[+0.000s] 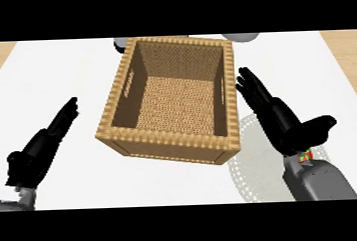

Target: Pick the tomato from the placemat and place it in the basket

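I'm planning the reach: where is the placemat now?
In the head view the placemat lies at lower right, beside the basket's right side, partly beneath the open right hand.

The left robot hand [33, 155] rises at the lower left, fingers straight and together, pointing up and slightly inward. The right robot hand [283, 123] stretches up at the lower right, fingers straight, thumb spread outward. Its grey forearm [320, 180] enters from the lower edge

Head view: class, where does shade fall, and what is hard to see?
Head view: the walls inside the basket are darker than its floor; head view: the pale placemat under the right hand nearly blends into the white counter.
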Robot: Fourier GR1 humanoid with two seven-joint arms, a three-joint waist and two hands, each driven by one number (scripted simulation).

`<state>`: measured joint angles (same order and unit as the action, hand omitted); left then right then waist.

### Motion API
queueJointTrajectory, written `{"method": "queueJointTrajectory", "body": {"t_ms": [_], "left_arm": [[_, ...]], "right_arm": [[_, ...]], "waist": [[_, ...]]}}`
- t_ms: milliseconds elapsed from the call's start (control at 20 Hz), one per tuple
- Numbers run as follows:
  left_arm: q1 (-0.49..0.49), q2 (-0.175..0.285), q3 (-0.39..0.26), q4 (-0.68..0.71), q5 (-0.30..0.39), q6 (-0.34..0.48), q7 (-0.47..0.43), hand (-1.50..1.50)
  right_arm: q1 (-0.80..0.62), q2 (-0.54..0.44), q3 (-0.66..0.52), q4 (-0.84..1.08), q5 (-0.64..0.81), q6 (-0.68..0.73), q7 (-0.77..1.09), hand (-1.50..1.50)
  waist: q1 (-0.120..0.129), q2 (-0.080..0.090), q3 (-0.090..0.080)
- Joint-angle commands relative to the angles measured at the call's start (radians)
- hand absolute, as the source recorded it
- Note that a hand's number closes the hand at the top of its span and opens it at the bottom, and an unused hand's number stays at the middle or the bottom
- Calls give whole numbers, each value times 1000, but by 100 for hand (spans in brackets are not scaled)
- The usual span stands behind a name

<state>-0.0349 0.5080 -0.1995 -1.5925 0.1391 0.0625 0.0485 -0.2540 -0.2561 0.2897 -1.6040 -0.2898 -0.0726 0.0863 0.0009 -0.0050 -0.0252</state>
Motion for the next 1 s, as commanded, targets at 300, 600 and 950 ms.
{"method": "queueJointTrajectory", "body": {"t_ms": [300, 600, 950], "left_arm": [[-97, -69, 26, -7, 41, -22, -72, 0], [-132, -75, 51, 5, 46, -45, -57, 0], [-116, -104, 30, 28, 7, -20, -62, 0]], "right_arm": [[48, -349, -154, 16, 26, 446, -396, 150], [298, -146, -63, -13, 294, 164, -605, -150], [333, -275, -155, -133, 530, -70, -358, -150]], "waist": [[-30, 5, 29], [-22, 1, 25], [-43, -7, 21]]}}
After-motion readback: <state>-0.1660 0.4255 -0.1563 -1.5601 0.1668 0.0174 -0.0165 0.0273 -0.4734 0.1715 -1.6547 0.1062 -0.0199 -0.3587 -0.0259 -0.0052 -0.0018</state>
